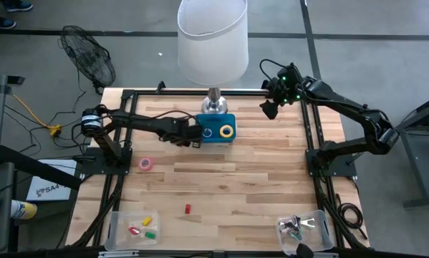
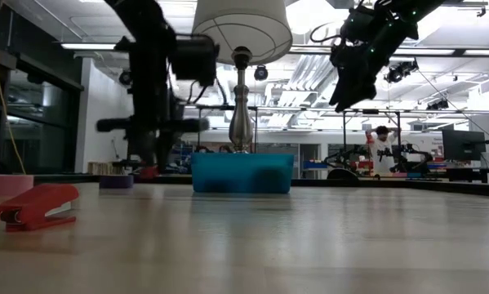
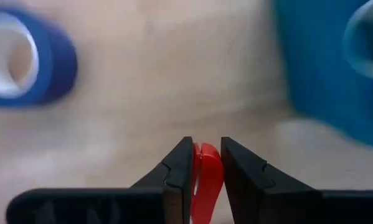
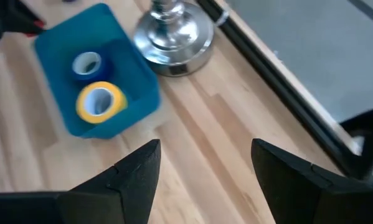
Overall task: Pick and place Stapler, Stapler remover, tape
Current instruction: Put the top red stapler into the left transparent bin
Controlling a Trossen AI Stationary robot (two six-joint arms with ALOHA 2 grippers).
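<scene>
Left hand [image 3: 207, 163] clamps a small red piece beside the blue bin [image 1: 215, 129] holding blue and yellow tape rolls [image 4: 99, 101], lamp base [image 1: 213, 106] behind it, red stapler [image 2: 38, 206] on wooden counter [image 1: 243, 179], right hand [image 4: 205, 168] open, raised.

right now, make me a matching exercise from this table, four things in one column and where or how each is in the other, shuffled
Things:
1. yellow tape roll
2. pink tape roll
3. left gripper
4. right gripper

Places or states:
A. open, raised above the table near the lamp base
B. inside the blue bin
C. shut on a thin red thing
D. lying on the bare wood, outside the bin

Pairs: 1-B, 2-D, 3-C, 4-A
</scene>
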